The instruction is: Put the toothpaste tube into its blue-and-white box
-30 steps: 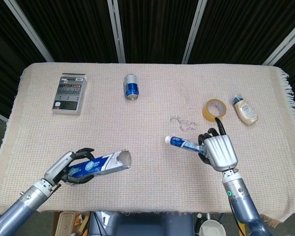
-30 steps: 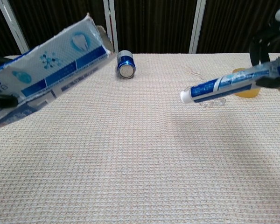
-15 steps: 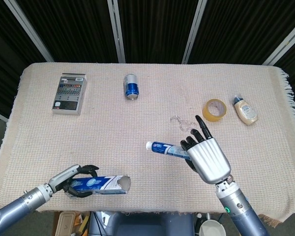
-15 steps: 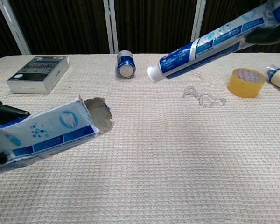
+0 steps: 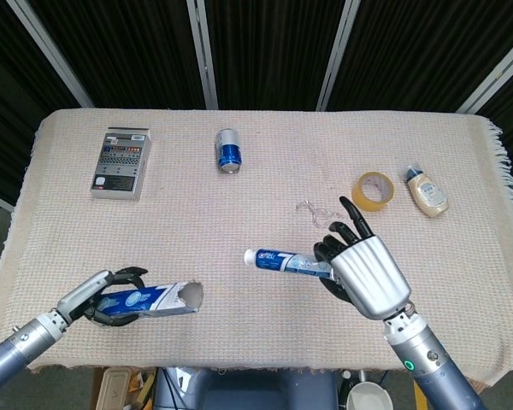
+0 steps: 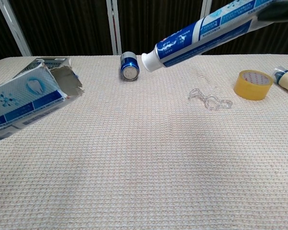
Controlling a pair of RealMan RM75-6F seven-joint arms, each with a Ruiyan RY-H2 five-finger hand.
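- Right hand [image 5: 366, 275] grips toothpaste tube [image 5: 286, 260], cap pointing left.
- Left hand [image 5: 98, 298] holds blue-and-white box [image 5: 154, 299], torn open end facing right.
- Tube and box apart.

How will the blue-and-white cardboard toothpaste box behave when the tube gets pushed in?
The blue-and-white cardboard toothpaste box probably flexes: its open end's flaps look torn and crumpled in the chest view. It looks light, so it may slide back in the left hand, which holds only its far end. The toothpaste tube in the right hand likely catches on those ragged flaps.

Glossy plastic toothpaste tube [image 5: 284, 260], torn cardboard box [image 5: 150, 300], rough woven tablecloth [image 5: 239, 213]
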